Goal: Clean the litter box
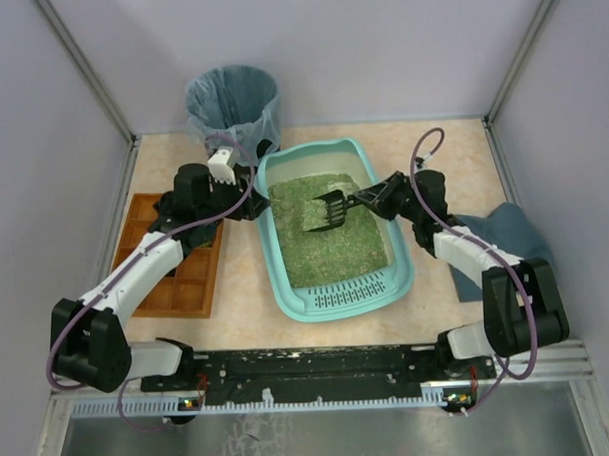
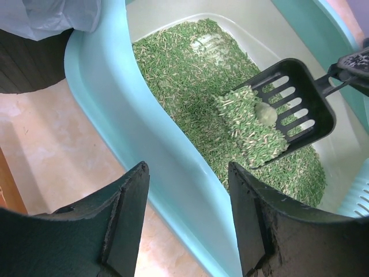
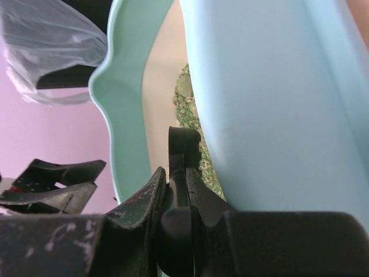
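The teal litter box (image 1: 275, 264) lies mid-table, holding green litter (image 1: 335, 249). My right gripper (image 1: 375, 197) is shut on the handle of a black slotted scoop (image 1: 326, 212), which hangs over the litter. In the left wrist view the scoop (image 2: 291, 104) carries a heap of litter with a pale clump (image 2: 256, 124). The right wrist view shows the handle (image 3: 184, 144) pinched between my right gripper (image 3: 177, 173) fingers, the box wall (image 3: 259, 86) close beside. My left gripper (image 1: 252, 205) is at the box's left rim (image 2: 109, 86), its jaws (image 2: 185, 167) part open and empty.
A black bin (image 1: 232, 100) lined with a blue-grey bag stands just behind the box's far left corner. A brown wooden compartment tray (image 1: 186, 272) lies to the left under my left arm. A blue-grey cloth (image 1: 510, 231) lies at the right by the wall.
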